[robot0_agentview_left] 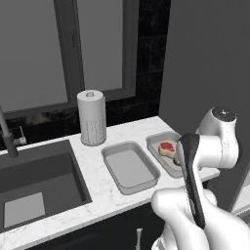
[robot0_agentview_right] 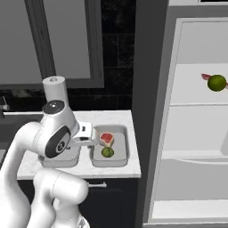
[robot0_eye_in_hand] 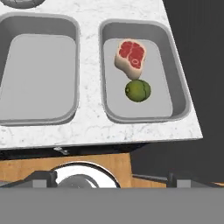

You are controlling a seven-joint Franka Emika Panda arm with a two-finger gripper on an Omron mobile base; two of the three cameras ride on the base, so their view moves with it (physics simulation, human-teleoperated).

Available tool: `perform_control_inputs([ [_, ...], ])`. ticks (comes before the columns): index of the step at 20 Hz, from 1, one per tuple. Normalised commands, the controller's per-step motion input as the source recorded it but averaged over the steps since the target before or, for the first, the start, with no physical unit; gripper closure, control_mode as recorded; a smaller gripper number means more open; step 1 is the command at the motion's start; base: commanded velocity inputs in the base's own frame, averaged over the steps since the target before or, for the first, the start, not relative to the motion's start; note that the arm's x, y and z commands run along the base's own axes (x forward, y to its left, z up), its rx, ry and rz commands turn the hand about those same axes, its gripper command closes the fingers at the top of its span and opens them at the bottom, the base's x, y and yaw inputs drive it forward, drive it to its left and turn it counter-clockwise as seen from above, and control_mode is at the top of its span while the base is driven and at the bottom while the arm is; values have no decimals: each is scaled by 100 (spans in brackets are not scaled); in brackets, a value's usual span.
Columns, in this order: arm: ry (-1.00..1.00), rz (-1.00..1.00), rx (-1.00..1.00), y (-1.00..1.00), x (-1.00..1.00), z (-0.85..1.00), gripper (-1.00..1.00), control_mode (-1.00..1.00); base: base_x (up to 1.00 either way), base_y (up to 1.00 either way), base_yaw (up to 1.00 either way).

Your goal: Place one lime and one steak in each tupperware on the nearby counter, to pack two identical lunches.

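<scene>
While the gripper (robot0_eye_in_hand: 107, 177) hangs with its jaws spread wide and nothing between them, two tupperwares sit side by side near the counter's (robot0_eye_in_hand: 92, 127) right end; the right tupperware (robot0_eye_in_hand: 181, 94) holds a steak (robot0_eye_in_hand: 130, 54) and a lime (robot0_eye_in_hand: 138, 90); the left tupperware (robot0_eye_in_hand: 76, 65) is bare; another lime (robot0_agentview_right: 217, 83) lies on a fridge shelf (robot0_agentview_right: 191, 91).

**Counter and fridge layout**

Two tubs side by side on the counter (robot0_eye_in_hand: 89, 127), before me. Left tub (robot0_eye_in_hand: 39, 74) has nothing in it. Right tub (robot0_eye_in_hand: 175, 65) holds a steak (robot0_eye_in_hand: 130, 54) with a lime (robot0_eye_in_hand: 138, 90) just in front of it. Paper roll (robot0_agentview_left: 92, 117) behind the tubs, sink (robot0_agentview_left: 39, 176) to their left. Fridge to the right: second lime (robot0_agentview_right: 217, 83) on a shelf (robot0_agentview_right: 191, 95).
</scene>
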Motion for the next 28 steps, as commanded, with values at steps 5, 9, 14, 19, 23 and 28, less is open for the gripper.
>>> perform_control_inputs([
  [5,-17,12,-8,42,-74,25,-100,-100,0,0,0],
  [9,-25,12,-5,19,-100,0,-100,-100,0,0,0],
  [14,-3,2,0,0,-20,-2,-100,100,-80,-7,3],
  [19,0,0,0,0,0,0,-100,100,-88,-58,0],
  [23,0,0,0,0,0,0,-100,100,-28,-100,0],
  [28,0,0,0,0,0,0,-100,100,-3,-100,0],
])
